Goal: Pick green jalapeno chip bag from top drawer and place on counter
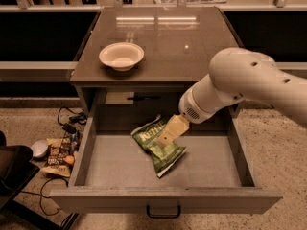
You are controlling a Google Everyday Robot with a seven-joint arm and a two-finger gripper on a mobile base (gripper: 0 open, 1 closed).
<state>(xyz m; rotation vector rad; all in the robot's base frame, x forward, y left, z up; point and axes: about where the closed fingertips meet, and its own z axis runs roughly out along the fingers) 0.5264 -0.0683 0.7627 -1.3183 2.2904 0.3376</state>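
Glossy counter [192, 47] at the far side; green jalapeno chip bag [165, 157] lies flat mid top drawer [115, 162]. Gripper [163, 139] over its far end (grip state: cannot tell). Probably light, crinkly, slippery; pinch a crimped edge.

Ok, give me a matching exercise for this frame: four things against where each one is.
Things:
1. bag
2. bowl
3. gripper
4. packets

Places:
A. on the counter
B. on the floor, left of the drawer
C. lying in the drawer
D. down in the drawer, at the bag's upper end

Pairs: 1-C, 2-A, 3-D, 4-B
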